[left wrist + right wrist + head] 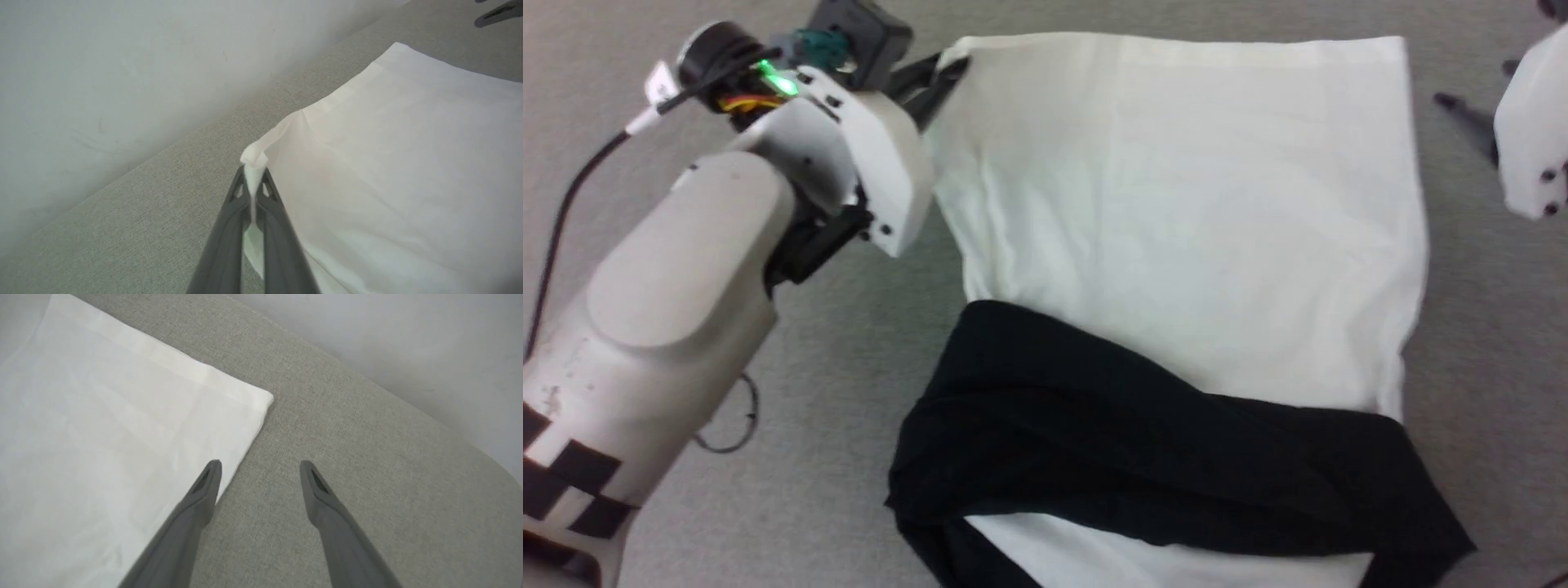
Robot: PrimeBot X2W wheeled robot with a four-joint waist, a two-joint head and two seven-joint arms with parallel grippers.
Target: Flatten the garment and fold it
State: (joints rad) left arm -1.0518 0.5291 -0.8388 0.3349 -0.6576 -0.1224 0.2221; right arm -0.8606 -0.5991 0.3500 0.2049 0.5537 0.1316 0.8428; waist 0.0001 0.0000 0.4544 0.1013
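The garment lies spread on the grey fabric surface, white body toward the far side, black sleeves folded across the near part. My left gripper is shut on the garment's far left hem corner. In the left wrist view that white corner bunches up between the closed fingers. My right gripper stands open just off the garment's far right hem corner, its left finger over the cloth's edge and its right finger over bare surface. The right arm's white housing shows at the head view's right edge.
A grey fabric surface surrounds the garment. Its far edge meets a pale wall or floor. A black cable runs along the left side by my left arm, and a thin loop of wire lies on the surface there.
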